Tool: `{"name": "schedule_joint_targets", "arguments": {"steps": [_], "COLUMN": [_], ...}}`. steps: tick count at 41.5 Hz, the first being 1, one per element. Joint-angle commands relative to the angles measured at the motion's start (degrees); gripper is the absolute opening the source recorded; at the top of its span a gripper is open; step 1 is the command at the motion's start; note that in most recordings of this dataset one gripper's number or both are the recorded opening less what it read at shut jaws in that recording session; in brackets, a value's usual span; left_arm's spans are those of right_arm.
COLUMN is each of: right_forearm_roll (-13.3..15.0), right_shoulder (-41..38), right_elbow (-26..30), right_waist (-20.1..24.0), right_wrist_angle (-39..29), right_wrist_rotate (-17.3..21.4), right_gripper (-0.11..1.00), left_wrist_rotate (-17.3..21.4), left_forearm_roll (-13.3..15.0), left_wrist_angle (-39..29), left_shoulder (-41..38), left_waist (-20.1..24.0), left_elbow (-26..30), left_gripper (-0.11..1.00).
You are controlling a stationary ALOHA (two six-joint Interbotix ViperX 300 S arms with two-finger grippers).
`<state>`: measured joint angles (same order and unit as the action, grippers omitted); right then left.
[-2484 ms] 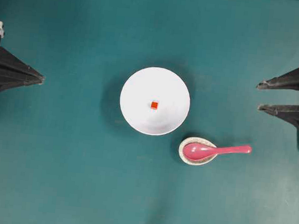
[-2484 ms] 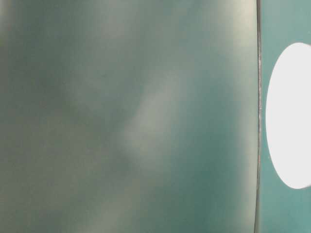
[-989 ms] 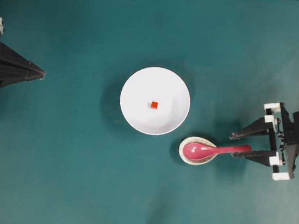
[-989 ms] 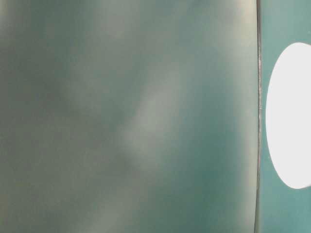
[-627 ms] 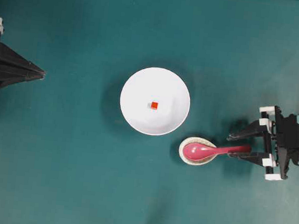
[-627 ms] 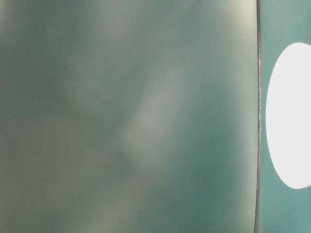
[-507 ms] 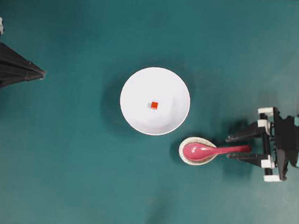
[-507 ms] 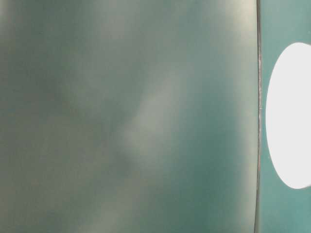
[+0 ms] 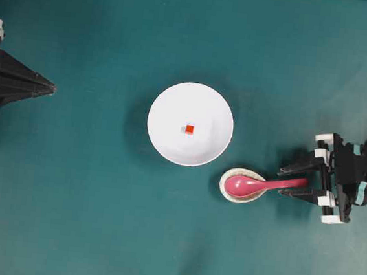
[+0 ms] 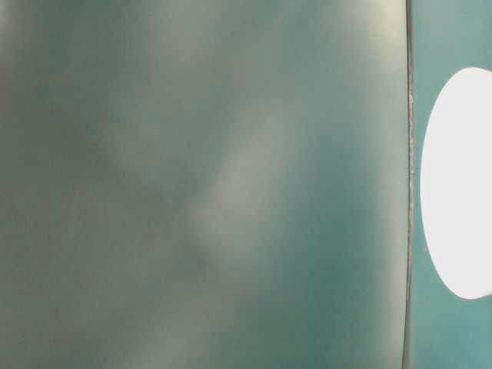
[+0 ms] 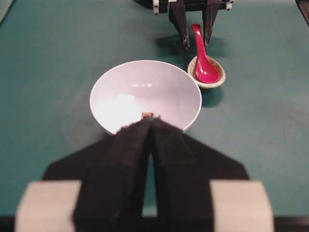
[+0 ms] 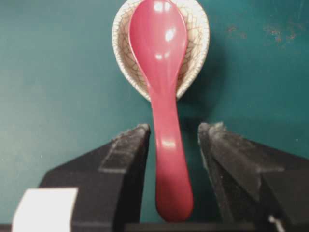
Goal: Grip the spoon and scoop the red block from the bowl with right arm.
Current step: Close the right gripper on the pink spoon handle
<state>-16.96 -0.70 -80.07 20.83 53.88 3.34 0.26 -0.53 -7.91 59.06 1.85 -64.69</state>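
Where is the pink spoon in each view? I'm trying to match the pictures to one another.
Overhead: the spoon lies right of centre, scoop in the small dish, handle between the open right gripper fingers.
Table-level: not in it; only a blurred white shape shows.
Left wrist: spoon at upper right, beyond the bowl.
Right wrist: spoon in the centre, handle toward the camera.
Shared landmark: the small dish under the scoop.

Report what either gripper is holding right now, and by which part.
Nothing is held. The right gripper is open, its fingers either side of the spoon handle without touching it. The left gripper is shut on nothing.
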Motion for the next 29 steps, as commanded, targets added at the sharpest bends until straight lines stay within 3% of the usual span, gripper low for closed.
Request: {"name": "schedule_joint_targets", "arguments": {"steps": [1,29], "right_forearm_roll": [-0.1,-0.2], "right_shoulder": [0.3,0.3], "right_elbow": [0.4,0.5], "right_waist": [0.4,1.6], "right_wrist_angle": [0.2,2.4], "right_wrist_rotate": [0.5,0.7], "right_gripper": [0.52,0.47], "left_wrist_rotate": [0.1,0.1], "left_forearm_roll": [-0.2,-0.2], "left_wrist_angle": [0.3,0.3], "left_shoulder": [-0.6,-0.7], "left_waist": [0.3,0.4], "left_elbow": [1.6,1.6], "left_gripper": [0.0,0.0]}}
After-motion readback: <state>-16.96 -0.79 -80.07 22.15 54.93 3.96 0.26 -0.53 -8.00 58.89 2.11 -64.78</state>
